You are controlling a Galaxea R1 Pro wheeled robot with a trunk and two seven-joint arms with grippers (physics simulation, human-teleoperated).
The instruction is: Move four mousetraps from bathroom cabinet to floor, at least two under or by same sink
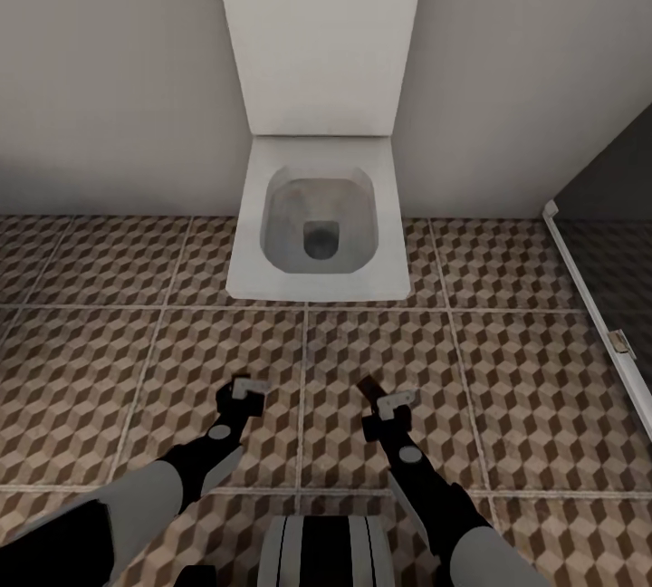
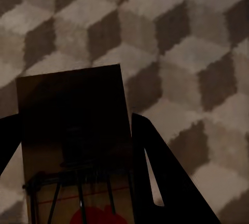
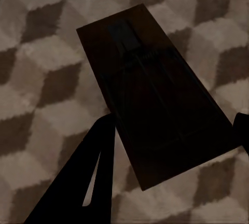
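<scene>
arms: black, grey-white shells | pincers: black | trunk: striped

Ahead at twelve o'clock, white square toilet with tall cistern panel against plain beige wall. Underfoot, brown-and-beige cube-patterned floor tiles. At two o'clock, dark shower enclosure behind white frame.

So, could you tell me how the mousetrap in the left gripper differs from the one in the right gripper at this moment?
The left mousetrap shows its red spot and wire bars in the left wrist view; the right mousetrap looks darker, with no red visible. In the head view the right one sticks out past the right gripper, while the left gripper mostly hides its trap. Both are flat wooden boards held between fingers above the bathroom floor.
</scene>
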